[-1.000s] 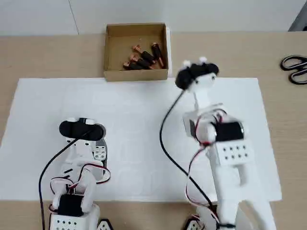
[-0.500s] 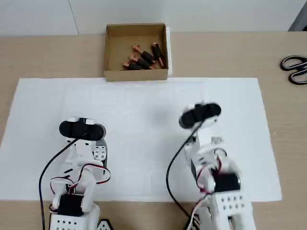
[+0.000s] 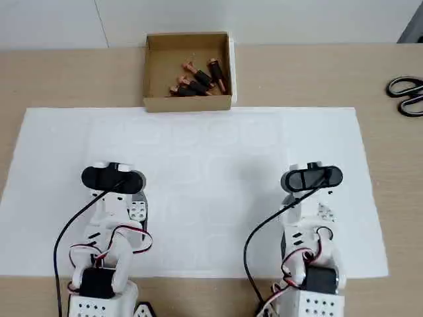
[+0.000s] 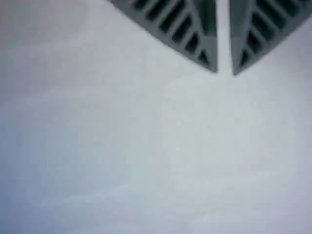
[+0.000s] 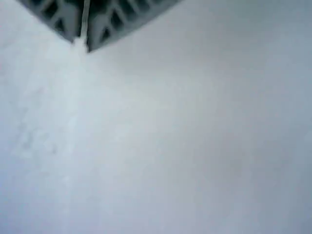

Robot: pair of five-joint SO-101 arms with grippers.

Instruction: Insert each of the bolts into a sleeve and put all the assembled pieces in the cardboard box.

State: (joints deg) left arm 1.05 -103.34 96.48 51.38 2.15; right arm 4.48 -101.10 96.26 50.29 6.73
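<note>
The cardboard box (image 3: 187,104) stands at the far middle of the table. Several black sleeves with copper bolts in them (image 3: 198,80) lie inside it. The left arm (image 3: 112,179) is folded back at the near left over the white sheet. My left gripper (image 4: 224,72) is shut, holds nothing, and points down close to the sheet. The right arm (image 3: 312,178) is folded back at the near right. My right gripper (image 5: 83,45) is also shut and holds nothing, just above the sheet.
A large white paper sheet (image 3: 198,158) covers the middle of the wooden table. A pair of scissors (image 3: 406,94) lies at the far right edge, off the sheet.
The right arm has drawn back from beside the box to the near right of the sheet and folded down. The left arm has not moved.
</note>
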